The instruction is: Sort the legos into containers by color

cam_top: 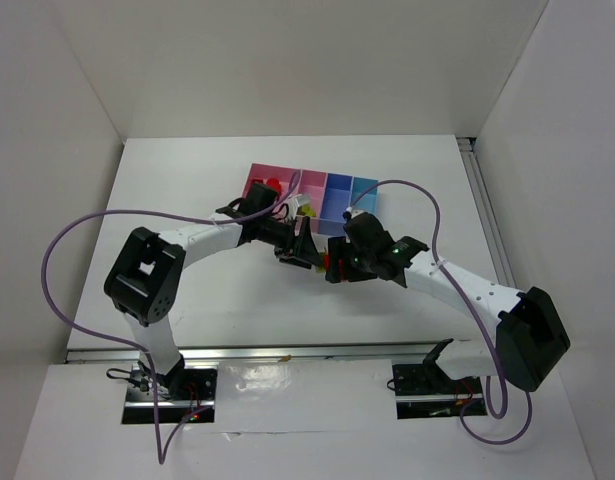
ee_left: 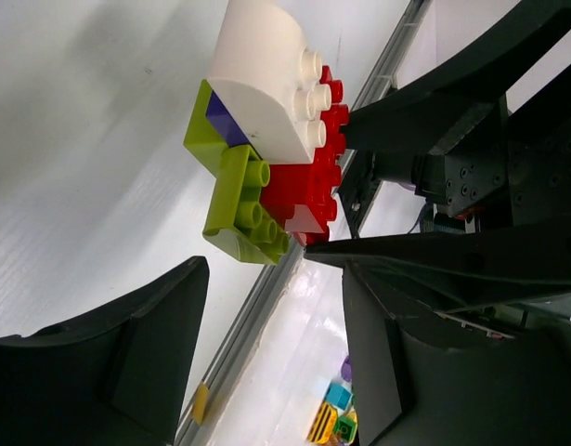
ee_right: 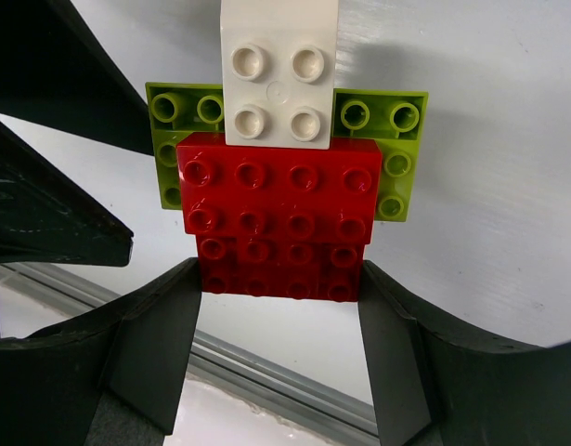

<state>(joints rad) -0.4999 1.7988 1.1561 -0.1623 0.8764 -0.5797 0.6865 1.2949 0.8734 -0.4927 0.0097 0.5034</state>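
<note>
A joined cluster of legos (ee_right: 279, 200) hangs above the table: red bricks in the middle, a white brick (ee_right: 278, 84) on top, yellow-green bricks (ee_right: 382, 139) behind. My right gripper (ee_right: 280, 290) is shut on the lowest red brick, one finger on each side. In the left wrist view the same cluster (ee_left: 271, 149) sits just past the tips of my left gripper (ee_left: 271, 279), which is open and holds nothing. From above, both grippers meet in front of the containers (cam_top: 339, 195), the left gripper (cam_top: 303, 252) beside the right gripper (cam_top: 336, 267). A red lego (cam_top: 271, 185) lies in the wide pink bin.
The row of bins stands at the table's middle back, just behind the arms. A purple cable (cam_top: 87, 225) loops off each arm. White walls close in the table on three sides, and a metal rail (cam_top: 287, 352) runs along its near edge.
</note>
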